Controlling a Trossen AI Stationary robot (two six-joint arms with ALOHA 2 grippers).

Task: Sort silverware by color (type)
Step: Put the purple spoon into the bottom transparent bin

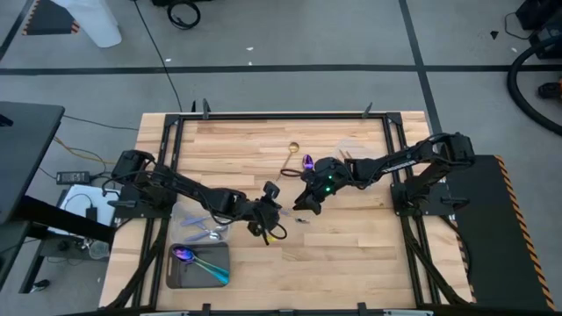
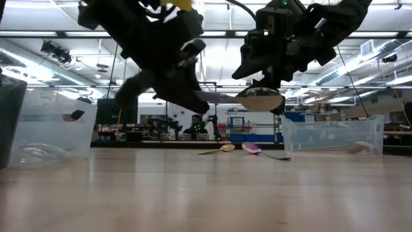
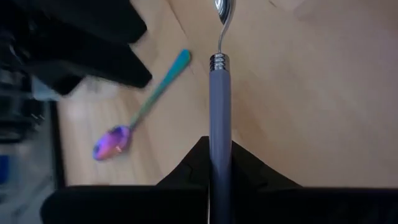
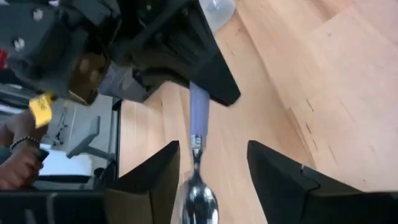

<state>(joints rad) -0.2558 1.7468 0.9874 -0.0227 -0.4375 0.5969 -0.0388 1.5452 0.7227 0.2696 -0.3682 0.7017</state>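
A spoon with a lavender handle (image 3: 219, 93) and a silver bowl (image 2: 261, 98) hangs in the air above the table's middle. My left gripper (image 1: 274, 213) is shut on its handle. My right gripper (image 4: 211, 168) is open, with a finger on either side of the bowl (image 4: 199, 200). An iridescent purple spoon with a teal handle (image 3: 140, 112) lies flat on the wood below. A gold spoon (image 1: 292, 151) lies beside the purple one (image 1: 308, 162) farther back. My left gripper pinches the lavender handle (image 3: 219, 134) between its two fingers, toward the handle's free end. The spoon runs straight on from the fingers, not across them. It is lifted clear of the table and about level, its bowl pointing at my right gripper.
A dark grey tray (image 1: 176, 276) at the near left holds iridescent spoons (image 1: 198, 259). A clear tray (image 1: 206, 230) behind it holds silver ones. In the low view, clear trays stand at the left (image 2: 45, 129) and the right (image 2: 331, 135). Bare wood lies at the near right.
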